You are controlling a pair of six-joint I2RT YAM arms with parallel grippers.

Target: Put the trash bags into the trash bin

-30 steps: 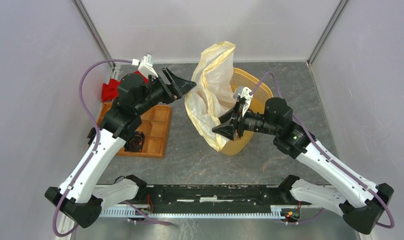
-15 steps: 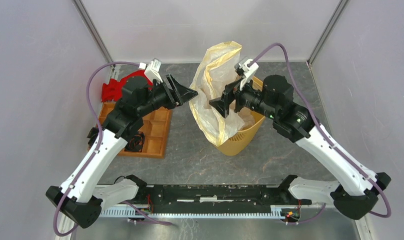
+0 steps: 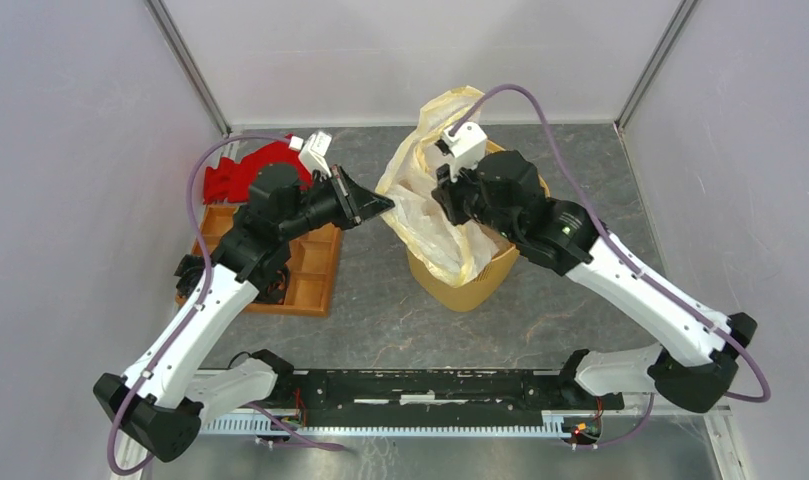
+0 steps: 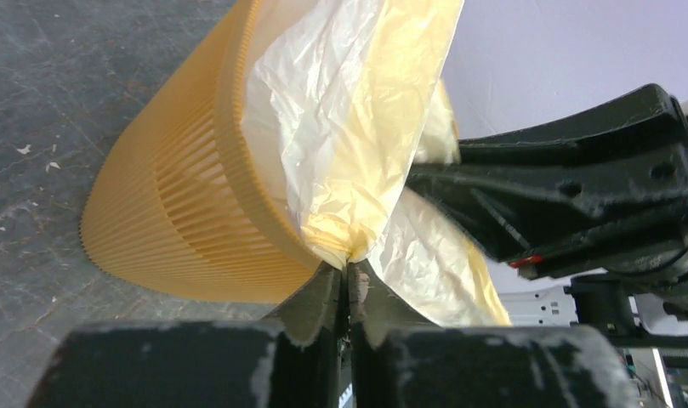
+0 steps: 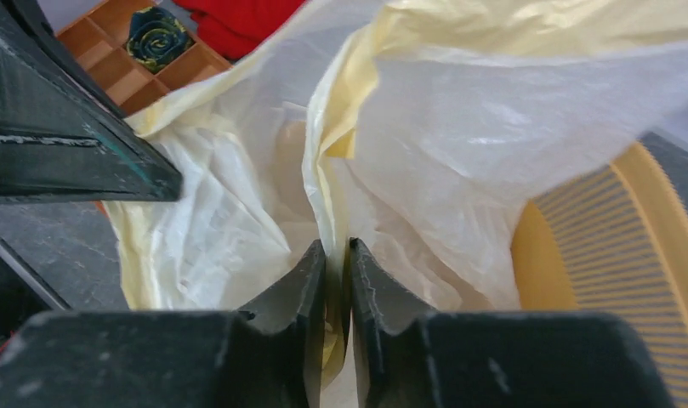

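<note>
The trash bag (image 3: 425, 215), thin crinkly cream plastic, stands bunched up out of the yellow-orange trash bin (image 3: 470, 285), draped over its left rim. My left gripper (image 3: 385, 206) is shut on the bag's left edge, just outside the rim. In the left wrist view its tips (image 4: 350, 270) pinch the bag (image 4: 357, 127) beside the ribbed bin wall (image 4: 179, 212). My right gripper (image 3: 444, 196) reaches in over the bin from the right. In the right wrist view it (image 5: 338, 251) is shut on a fold of the bag (image 5: 459, 153), with the bin's inside (image 5: 595, 246) to the right.
An orange compartment tray (image 3: 310, 270) lies left of the bin, holding a dark rolled item (image 3: 270, 285). A red cloth (image 3: 245, 170) lies behind the tray. Enclosure walls stand close on the left, right and back. The two grippers are close together at the bag.
My right gripper rose, moved toward the back wall and shut on the bag. My left gripper sank a little at the bag's edge and shut on it. The bag's top sank lower.
</note>
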